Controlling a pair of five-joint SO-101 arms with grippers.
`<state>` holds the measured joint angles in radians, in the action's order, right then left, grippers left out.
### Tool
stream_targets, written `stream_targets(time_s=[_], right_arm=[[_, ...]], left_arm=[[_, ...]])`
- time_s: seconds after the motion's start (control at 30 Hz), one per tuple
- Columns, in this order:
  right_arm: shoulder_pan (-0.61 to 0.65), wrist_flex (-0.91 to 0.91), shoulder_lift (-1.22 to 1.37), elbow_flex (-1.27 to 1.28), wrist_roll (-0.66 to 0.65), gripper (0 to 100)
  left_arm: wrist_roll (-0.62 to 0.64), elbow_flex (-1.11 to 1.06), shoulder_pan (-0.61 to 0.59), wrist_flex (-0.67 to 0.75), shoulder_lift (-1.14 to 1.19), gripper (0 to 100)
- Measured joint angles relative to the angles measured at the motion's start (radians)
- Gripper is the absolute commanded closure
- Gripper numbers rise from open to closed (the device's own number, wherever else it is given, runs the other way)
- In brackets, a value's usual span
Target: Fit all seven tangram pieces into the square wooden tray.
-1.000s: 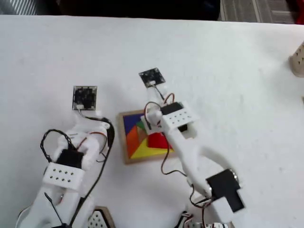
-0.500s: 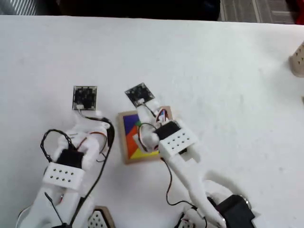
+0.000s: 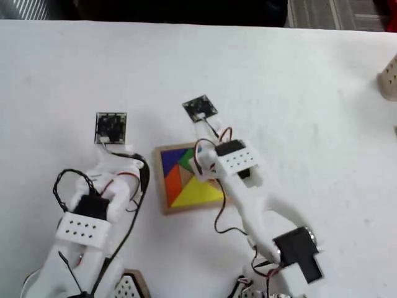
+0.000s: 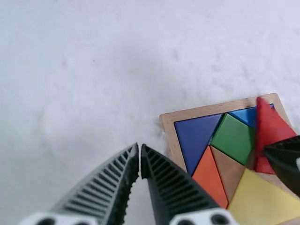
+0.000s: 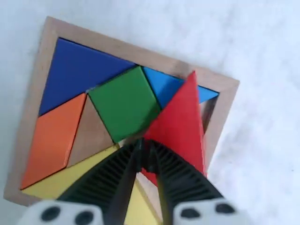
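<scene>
White tabletop (image 3: 298, 93) from above, wide and bare on every side of the square wooden tray (image 3: 162, 186); right arm (image 3: 248, 198) stretched over one corner. Off the left wrist: left gripper (image 4: 139, 149) pinched closed on nothing, parked just beside the tray. Off the right wrist: right gripper (image 5: 146, 145) clamped on the red triangle (image 5: 180, 117), tilted, riding over the light-blue piece (image 5: 164, 86) and the rim. Looks like the last piece going in. Calls for turning it, then lowering flat into the gap by the yellow triangle (image 5: 75, 176). Tight walls inside, ample room outside.

High view looks down over table (image 3: 310, 93); both wrist views close, sharing tray (image 4: 169, 133).
</scene>
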<state>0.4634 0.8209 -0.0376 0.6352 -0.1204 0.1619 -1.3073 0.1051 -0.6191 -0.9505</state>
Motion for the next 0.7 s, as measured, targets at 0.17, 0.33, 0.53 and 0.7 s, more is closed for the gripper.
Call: stream_targets(time_s=[0.17, 0.33, 0.53, 0.7], right_arm=[[0.005, 0.029, 0.044, -0.077, 0.008, 98.1], [-0.029, 0.173, -0.071, -0.107, 0.032, 98.1], [-0.176, 0.135, -0.232, 0.008, 0.032, 97.8], [-0.265, 0.026, -0.238, 0.121, 0.028, 97.8]], left_arm=[[0.000, 0.000, 0.000, 0.000, 0.000, 96], [0.000, 0.000, 0.000, 0.000, 0.000, 96], [-0.002, 0.000, 0.000, 0.000, 0.000, 96], [-0.002, 0.000, 0.000, 0.000, 0.000, 96]])
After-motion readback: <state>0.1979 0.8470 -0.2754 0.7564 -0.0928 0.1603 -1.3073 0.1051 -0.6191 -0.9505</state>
